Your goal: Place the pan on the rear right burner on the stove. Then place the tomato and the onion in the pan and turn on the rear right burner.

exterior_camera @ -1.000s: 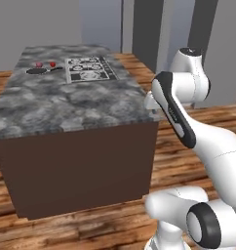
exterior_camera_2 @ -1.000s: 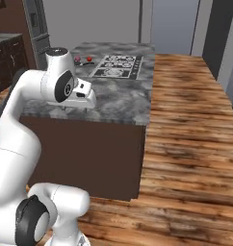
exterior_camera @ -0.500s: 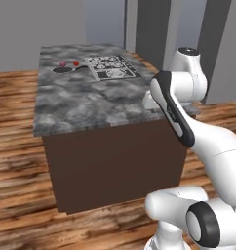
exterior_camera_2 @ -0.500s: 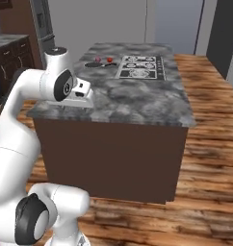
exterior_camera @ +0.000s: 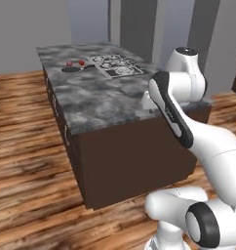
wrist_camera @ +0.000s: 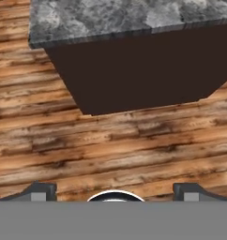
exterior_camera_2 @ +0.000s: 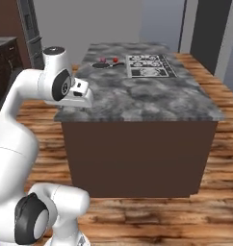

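The pan (exterior_camera: 72, 70) (exterior_camera_2: 101, 65) lies on the far part of the grey stone island top, dark and flat, with its short handle toward the stove (exterior_camera: 118, 66) (exterior_camera_2: 150, 66). Just behind the pan sit the dull pink onion (exterior_camera: 69, 64) (exterior_camera_2: 103, 60) and, on its right, the bright red tomato (exterior_camera: 81, 62) (exterior_camera_2: 115, 60). The burners are too small to tell apart. My gripper (wrist_camera: 114, 191) is open and holds nothing. It is tucked near the island's near corner and points down at the wooden floor, far from the pan.
The island top (exterior_camera: 95, 100) (exterior_camera_2: 147, 98) sits on a dark brown base (wrist_camera: 134, 65) (exterior_camera_2: 137, 158). Wooden floor (wrist_camera: 110, 140) surrounds it. Dark cabinets (exterior_camera_2: 3, 60) stand at the left, and tall grey and dark panels (exterior_camera: 139, 24) rise behind the island.
The whole picture has shifted, so the base has shifted left and still faces the same short end of the island. The arm keeps its folded pose and the gripper stays open.
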Robot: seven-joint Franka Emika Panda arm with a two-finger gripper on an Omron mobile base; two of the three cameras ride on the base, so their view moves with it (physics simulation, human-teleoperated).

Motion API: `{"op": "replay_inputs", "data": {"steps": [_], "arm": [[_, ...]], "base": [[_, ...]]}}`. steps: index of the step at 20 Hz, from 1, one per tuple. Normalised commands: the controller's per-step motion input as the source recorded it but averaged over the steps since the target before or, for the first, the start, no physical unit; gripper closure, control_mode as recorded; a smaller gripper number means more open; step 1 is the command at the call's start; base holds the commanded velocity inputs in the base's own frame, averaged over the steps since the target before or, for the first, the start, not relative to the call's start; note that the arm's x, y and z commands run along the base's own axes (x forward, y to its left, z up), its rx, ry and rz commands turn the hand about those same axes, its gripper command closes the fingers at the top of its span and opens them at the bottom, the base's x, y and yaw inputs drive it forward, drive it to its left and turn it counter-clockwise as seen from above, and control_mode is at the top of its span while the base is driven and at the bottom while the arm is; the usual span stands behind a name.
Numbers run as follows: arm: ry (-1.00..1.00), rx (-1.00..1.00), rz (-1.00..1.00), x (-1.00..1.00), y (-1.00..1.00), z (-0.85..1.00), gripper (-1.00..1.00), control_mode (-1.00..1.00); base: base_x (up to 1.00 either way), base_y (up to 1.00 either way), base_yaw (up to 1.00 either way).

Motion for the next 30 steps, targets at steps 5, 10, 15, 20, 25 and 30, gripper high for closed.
{"op": "replay_inputs", "data": {"steps": [5, 10, 15, 20, 25, 30], "arm": [[0.0, 0.0, 0.0, 0.0, 0.0, 0.0, -1.0, 1.0], [0.0, 0.0, 0.0, 0.0, 0.0, 0.0, -1.0, 1.0], [0.0, 0.0, 0.0, 0.0, 0.0, 0.0, -1.0, 1.0], [0.0, 0.0, 0.0, 0.0, 0.0, 0.0, -1.0, 1.0], [0.0, 0.0, 0.0, 0.0, 0.0, 0.0, -1.0, 1.0], [0.0, 0.0, 0.0, 0.0, 0.0, 0.0, -1.0, 1.0]], "base": [[0.35, 1.0, -0.44], [0.55, 1.0, -0.59], [0.3, 1.0, -0.52], [-0.25, 1.0, -0.34], [-0.01, 0.98, -0.6], [0.07, 0.91, -0.7]]}}
